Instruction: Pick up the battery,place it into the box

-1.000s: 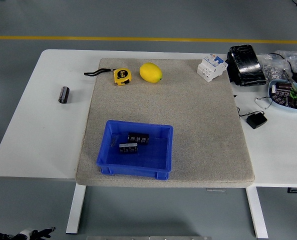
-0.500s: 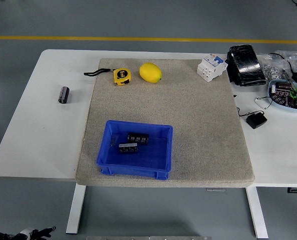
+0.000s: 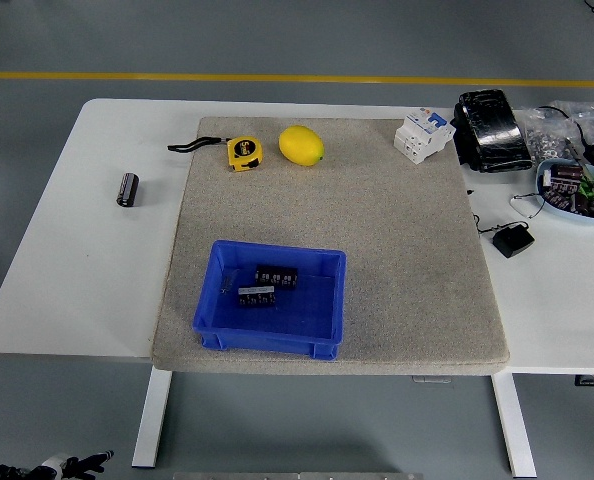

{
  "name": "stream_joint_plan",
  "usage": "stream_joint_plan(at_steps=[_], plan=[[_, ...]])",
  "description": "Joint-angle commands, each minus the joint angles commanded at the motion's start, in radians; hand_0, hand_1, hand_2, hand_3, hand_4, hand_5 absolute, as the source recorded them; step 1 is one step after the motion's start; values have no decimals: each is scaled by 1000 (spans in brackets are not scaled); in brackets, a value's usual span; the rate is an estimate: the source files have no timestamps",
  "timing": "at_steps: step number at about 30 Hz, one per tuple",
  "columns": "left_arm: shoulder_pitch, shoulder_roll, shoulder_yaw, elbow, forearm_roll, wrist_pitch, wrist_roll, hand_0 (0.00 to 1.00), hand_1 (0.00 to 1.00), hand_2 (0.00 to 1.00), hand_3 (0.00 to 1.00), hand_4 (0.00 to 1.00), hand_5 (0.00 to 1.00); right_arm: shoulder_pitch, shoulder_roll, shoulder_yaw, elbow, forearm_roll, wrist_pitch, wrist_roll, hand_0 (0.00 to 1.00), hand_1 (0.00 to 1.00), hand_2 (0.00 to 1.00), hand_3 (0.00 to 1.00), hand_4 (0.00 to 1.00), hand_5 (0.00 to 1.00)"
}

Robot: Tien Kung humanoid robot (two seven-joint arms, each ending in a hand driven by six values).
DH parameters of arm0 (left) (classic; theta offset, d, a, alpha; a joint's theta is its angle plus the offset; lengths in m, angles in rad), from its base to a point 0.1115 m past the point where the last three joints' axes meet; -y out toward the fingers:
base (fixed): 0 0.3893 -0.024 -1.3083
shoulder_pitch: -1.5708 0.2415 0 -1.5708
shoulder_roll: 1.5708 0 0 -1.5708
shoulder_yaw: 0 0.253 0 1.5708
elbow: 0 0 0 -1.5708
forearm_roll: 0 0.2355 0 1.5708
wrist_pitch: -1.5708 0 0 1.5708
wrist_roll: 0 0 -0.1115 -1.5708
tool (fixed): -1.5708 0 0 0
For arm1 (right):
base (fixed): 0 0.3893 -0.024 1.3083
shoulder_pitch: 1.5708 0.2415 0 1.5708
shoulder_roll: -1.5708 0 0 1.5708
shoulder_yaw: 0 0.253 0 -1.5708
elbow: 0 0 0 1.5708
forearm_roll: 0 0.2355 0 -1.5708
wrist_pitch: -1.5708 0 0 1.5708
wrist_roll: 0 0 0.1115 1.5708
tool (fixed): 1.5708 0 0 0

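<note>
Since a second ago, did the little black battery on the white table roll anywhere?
No. The battery lies in the same spot on the white table, just as far left of the grey mat edge as before.

Neither black arm reaches in over the white table (image 3: 67,260) — only the left five-fingered hand shows, at the bottom-left corner, over the floor below the table — nothing more.
</note>
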Motion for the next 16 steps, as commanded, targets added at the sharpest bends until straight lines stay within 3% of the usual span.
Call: stream_joint_plan(at_steps=[16], plan=[[9, 1, -5, -1, 5, 0, 4, 740, 753, 793, 645, 719, 641, -13, 1, 1, 4, 1, 10, -7, 860, 819, 865, 897, 998, 914]])
